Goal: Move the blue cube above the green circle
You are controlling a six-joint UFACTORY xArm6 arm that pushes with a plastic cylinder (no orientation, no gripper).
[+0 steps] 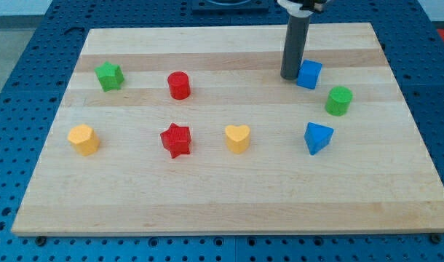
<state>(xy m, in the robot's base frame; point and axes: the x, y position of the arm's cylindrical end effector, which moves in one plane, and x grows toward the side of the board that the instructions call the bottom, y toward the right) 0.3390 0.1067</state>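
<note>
The blue cube point(309, 74) sits on the wooden board point(229, 189) at the view's upper right. The green circle point(339, 100), a short cylinder, stands just below and to the right of the cube, a small gap between them. My tip point(290, 76) is at the cube's left side, touching it or very close. The dark rod rises straight up from there to the view's top.
A blue triangular block point(317, 137) lies below the green circle. A yellow heart point(237, 137), a red star point(176, 140) and a yellow hexagon-like block point(84, 139) line the middle row. A red cylinder point(179, 85) and a green star point(109, 76) sit upper left.
</note>
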